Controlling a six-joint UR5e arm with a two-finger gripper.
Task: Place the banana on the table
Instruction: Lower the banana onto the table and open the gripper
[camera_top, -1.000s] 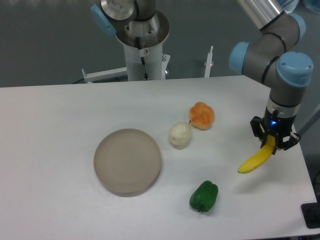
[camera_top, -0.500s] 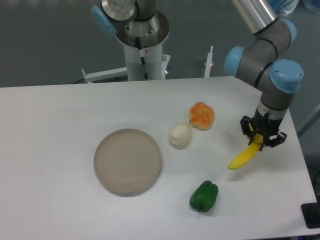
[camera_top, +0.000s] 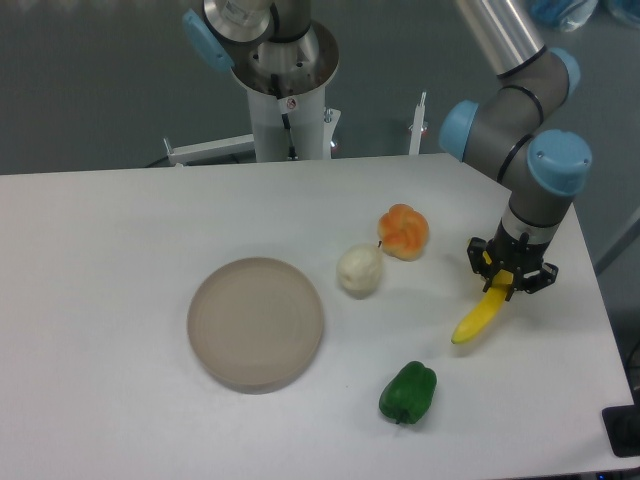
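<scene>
- The gripper (camera_top: 501, 284) of a UR5e arm clamps the upper end of a bright yellow banana (camera_top: 476, 316) over the right side of the white table (camera_top: 120, 240), its jaws closed narrowly on the fruit.
- The banana slants down and to the left from the gripper; its lower tip sits at or just above the tabletop, and contact cannot be confirmed.
- An orange-brown lumpy item lies to the left of the gripper, near the table's centre-right, with a pale, cream-coloured lumpy item (camera_top: 360, 270) just beside it on the lower left.
- A green pepper (camera_top: 408, 392) rests near the front edge, below and left of the banana and apart from it.
- A round grey-beige plate (camera_top: 256, 322) sits on the left-centre of the table, well apart from the banana.
</scene>
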